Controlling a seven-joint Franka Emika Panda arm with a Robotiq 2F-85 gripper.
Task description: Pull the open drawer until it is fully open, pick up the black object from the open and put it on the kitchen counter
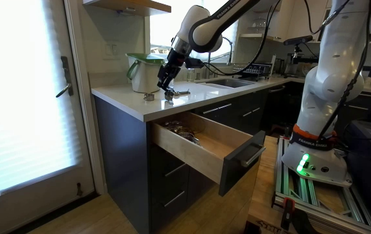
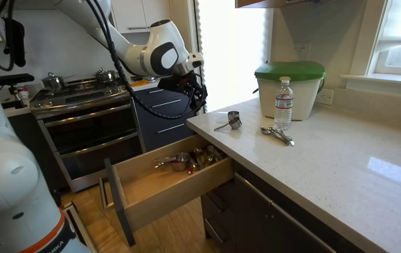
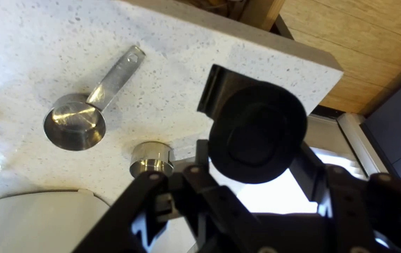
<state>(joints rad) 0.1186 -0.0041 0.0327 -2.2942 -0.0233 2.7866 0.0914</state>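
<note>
"Since the gripper is closed around the black object, what makes a good set-down?"

"I'd lower it slowly, keep it level, and loosen only once it touches"

"And where is it?"

"Clamped in the gripper, seemingly clear of everything; a metal cup sits nearby and lower, the counter ends somewhere beneath, so I'd aim inward of its edge; the pulled-out drawer lies farther down"

The arm is white, its cables and end effector black, base ring orange.
</note>
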